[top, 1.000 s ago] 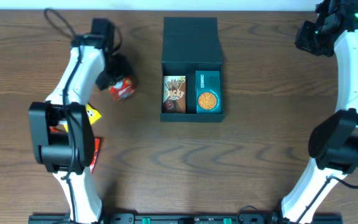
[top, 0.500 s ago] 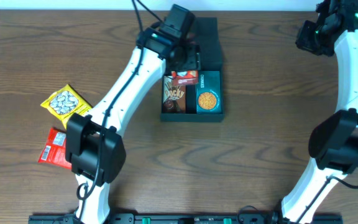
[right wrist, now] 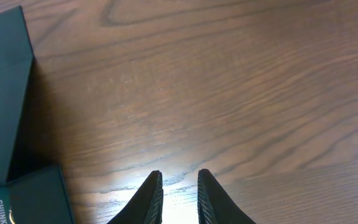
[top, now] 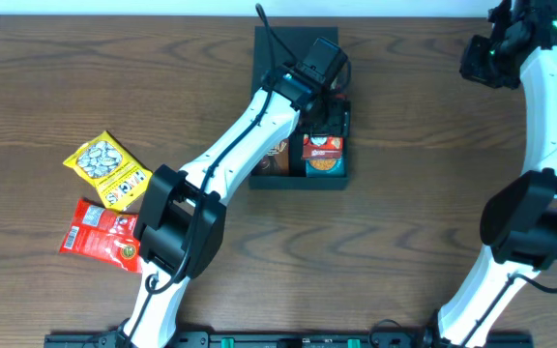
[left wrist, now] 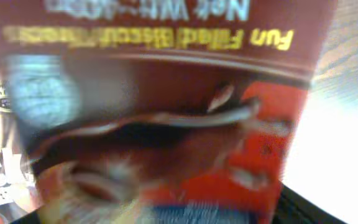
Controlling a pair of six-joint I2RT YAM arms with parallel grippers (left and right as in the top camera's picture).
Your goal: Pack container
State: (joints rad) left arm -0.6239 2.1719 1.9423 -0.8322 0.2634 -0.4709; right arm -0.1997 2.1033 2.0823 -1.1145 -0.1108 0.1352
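red pack (left wrist: 166, 124) blurred wrist-side, over container (top: 280, 68) overhead

Yellow lettering ran across the red biscuit pack (left wrist: 166, 124), its lower half a brighter orange-red. The container (top: 296, 48) was matte dark teal-black, with a brown snack box (top: 277, 159) and a teal box (top: 325, 167) marked in orange inside it. At nine o'clock on the brown wood-grain bench (top: 404, 242) lay a yellow pack (top: 109, 166) printed with pale seeds and a red pouch (top: 100, 232) with white print. The left arm (top: 249, 126) and right arm (top: 549, 97) were white with black joints. The right gripper's (right wrist: 179, 177) jaws were black.
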